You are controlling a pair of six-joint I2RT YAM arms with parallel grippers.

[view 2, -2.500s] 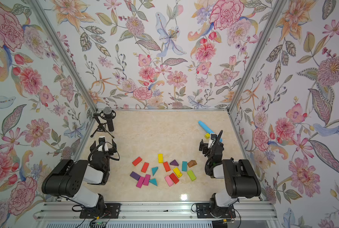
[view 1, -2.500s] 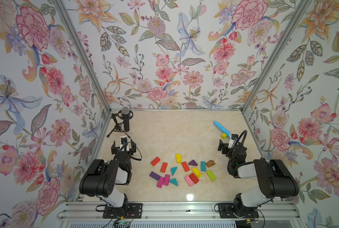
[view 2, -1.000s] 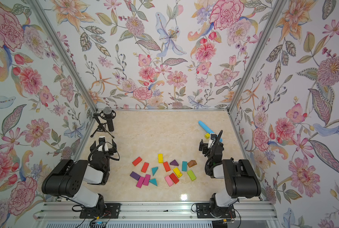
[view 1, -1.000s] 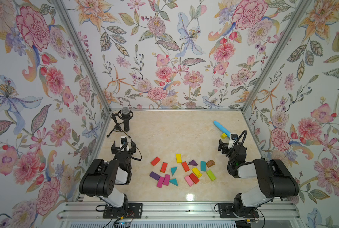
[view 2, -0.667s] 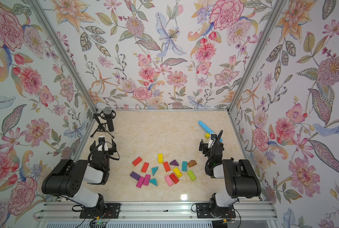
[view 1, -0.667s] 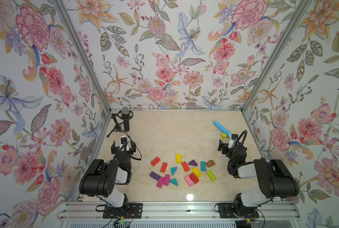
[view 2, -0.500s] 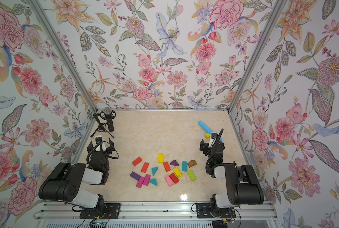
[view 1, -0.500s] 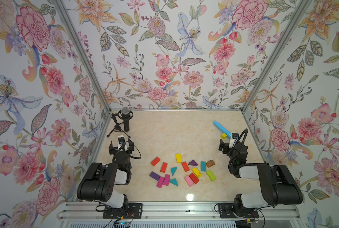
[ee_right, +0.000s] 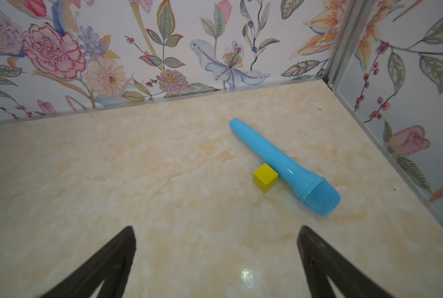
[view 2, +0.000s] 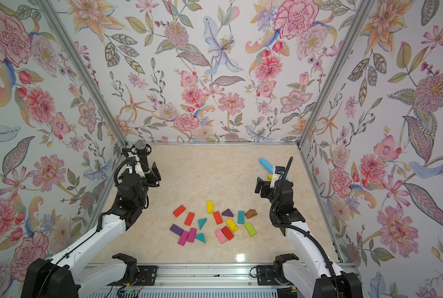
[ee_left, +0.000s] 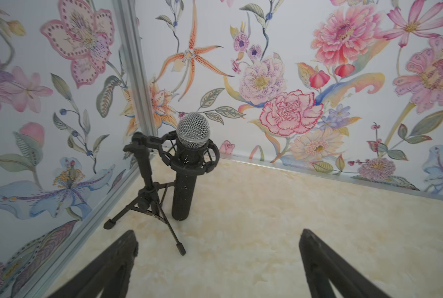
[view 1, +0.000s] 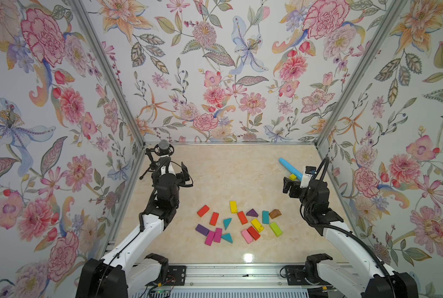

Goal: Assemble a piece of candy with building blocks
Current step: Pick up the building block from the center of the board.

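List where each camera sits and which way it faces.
Top views: high over the front rail, looking down toward the back wall at the building blocks; left arm and right arm show.
Left wrist: on the left arm, facing the black microphone in a back corner; open left pincer shows.
Right wrist: on the right arm, facing the blue microphone and yellow cube; open right pincer shows.
Shared: both top views show both microphones.

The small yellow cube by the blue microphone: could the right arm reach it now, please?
Probably yes: the open, empty right gripper faces the small yellow cube across bare tabletop; the blue toy microphone crowds one side.
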